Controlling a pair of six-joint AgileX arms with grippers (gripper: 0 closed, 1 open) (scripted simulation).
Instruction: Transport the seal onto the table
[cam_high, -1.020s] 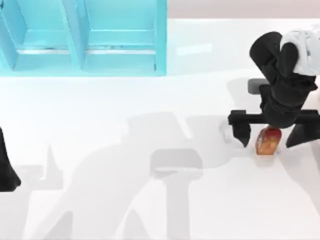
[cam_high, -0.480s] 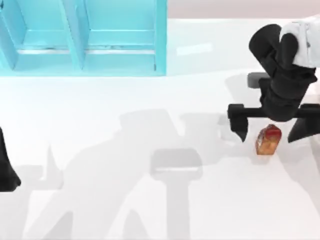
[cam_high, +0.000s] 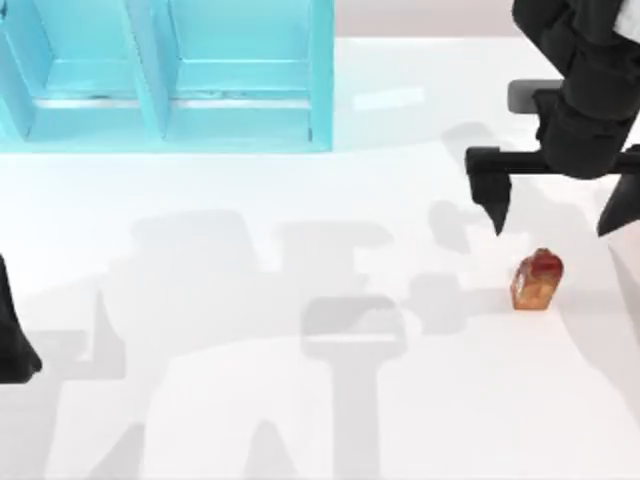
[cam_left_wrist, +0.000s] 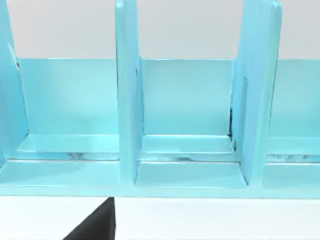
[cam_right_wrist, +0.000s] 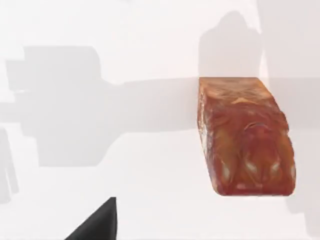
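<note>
We judge the transport essentially done: the seal (cam_high: 537, 281) stands free on the table (cam_high: 300, 400) at its right side, our right gripper (cam_high: 556, 212) above it with jaws open and empty.

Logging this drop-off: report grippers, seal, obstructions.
Right gripper open, above and clear of the seal. Seal standing on the table, right side. Left arm parked at left edge. Nothing obstructing.

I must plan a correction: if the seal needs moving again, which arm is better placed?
Right: the right gripper hangs open just beside the seal on the table; the left arm is parked far off.
</note>
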